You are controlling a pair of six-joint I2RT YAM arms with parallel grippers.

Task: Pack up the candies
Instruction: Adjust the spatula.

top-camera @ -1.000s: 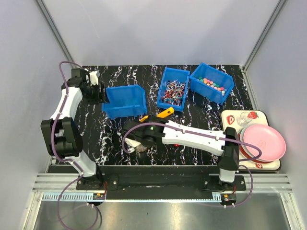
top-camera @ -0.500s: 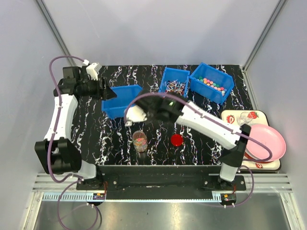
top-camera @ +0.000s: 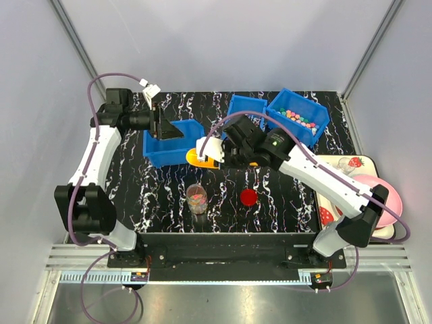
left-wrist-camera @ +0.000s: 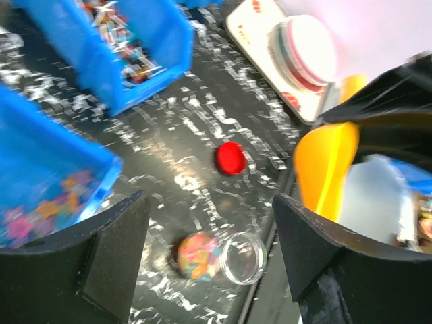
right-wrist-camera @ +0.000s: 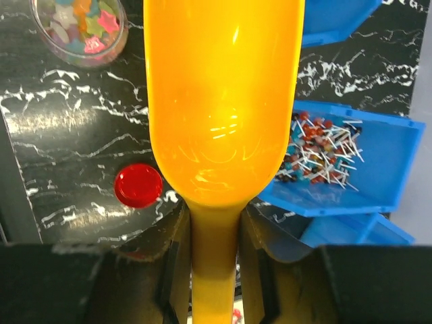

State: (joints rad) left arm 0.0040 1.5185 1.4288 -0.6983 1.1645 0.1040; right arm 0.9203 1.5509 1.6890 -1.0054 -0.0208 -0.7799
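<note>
Candies lie in three blue bins: mixed coloured pieces in the left bin (left-wrist-camera: pixel 40 202), small lollipops in the middle bin (right-wrist-camera: pixel 320 152), pastel balls in the right bin (top-camera: pixel 297 117). A clear jar (top-camera: pixel 196 198) partly filled with candies stands uncapped near the table's front; its red lid (top-camera: pixel 249 197) lies to its right. My right gripper (right-wrist-camera: pixel 214 226) is shut on the handle of an empty yellow scoop (right-wrist-camera: pixel 223 101), whose bowl (top-camera: pixel 200 158) hangs beside the left bin (top-camera: pixel 174 145). My left gripper (top-camera: pixel 164 125) hovers open above that bin with nothing between its fingers.
A strawberry-print tray (top-camera: pixel 341 164) with a pink plate (top-camera: pixel 374 196) sits at the right edge. The right arm stretches across the middle bin (top-camera: pixel 244 106) and hides most of it. Grey walls close in the table on three sides.
The right arm turned the scoop almost in place beside the bins, uncovering jar and lid. The left arm shifted right above the left bin, and its jaws widened slightly.
</note>
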